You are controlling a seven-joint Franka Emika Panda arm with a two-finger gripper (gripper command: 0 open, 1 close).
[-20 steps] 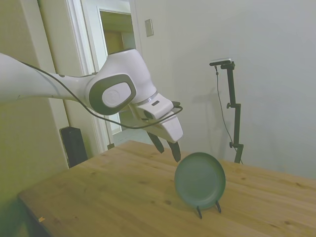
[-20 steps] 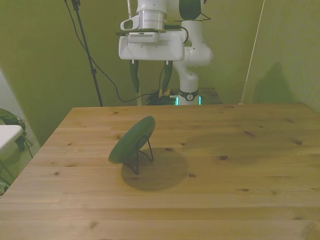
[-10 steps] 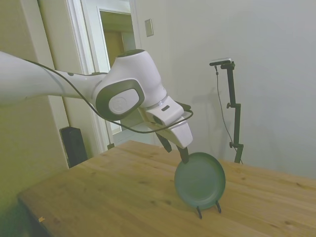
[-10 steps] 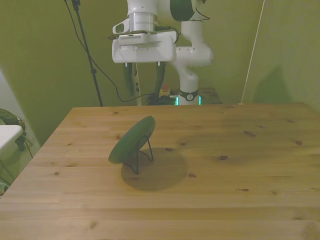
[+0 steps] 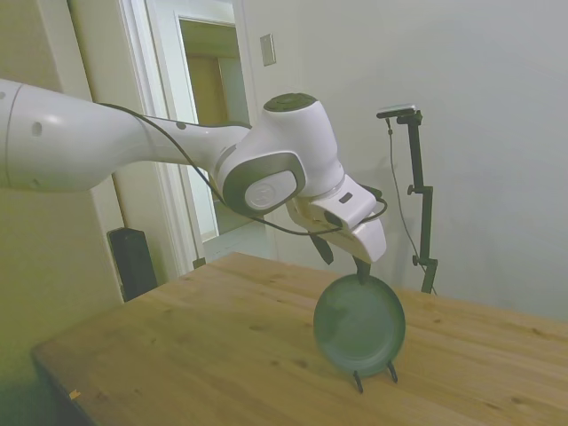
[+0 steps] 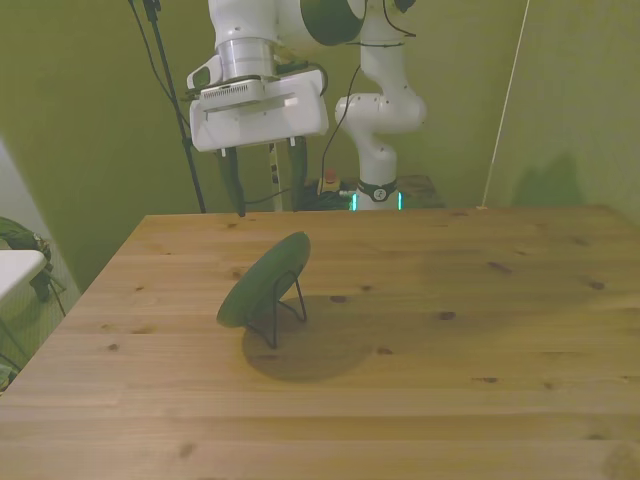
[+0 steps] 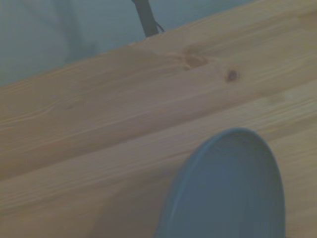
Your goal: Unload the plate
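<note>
Jaws (image 6: 265, 180): two dark fingers pointing down, spread apart with a clear gap between them, grasping nothing. In the side view (image 5: 342, 262) one fingertip shows just above the plate's top rim; whether it touches the rim cannot be told. In the front view the fingers hang above the table's far edge, behind and above the plate.

Arm (image 5: 133, 146): white, with a grey joint cover and a black cable looped along it, reaching in from the side view's left and bending down to the wrist.

Plate (image 5: 359, 324): round, dark grey-green, matte, with a shallow raised rim. Stands on edge, tilted back, leaning on the wire stand. In the front view (image 6: 265, 280) it is seen nearly edge-on, toward the front view's left of the table's middle. In the wrist view (image 7: 230, 188) its rim and face appear out of focus over the wood. It carries nothing.

Wire stand (image 6: 280, 312): thin, black, its feet on the table; it holds the plate as its only load. Two feet show below the plate in the side view (image 5: 373, 377).

Table (image 6: 460, 350): light wooden planks with knots, bearing the stand and plate.

Room, side view: pale wall, white door frame (image 5: 164, 106) with an open doorway, small wall plate (image 5: 267, 49), dark box (image 5: 133, 262) on the floor.
</note>
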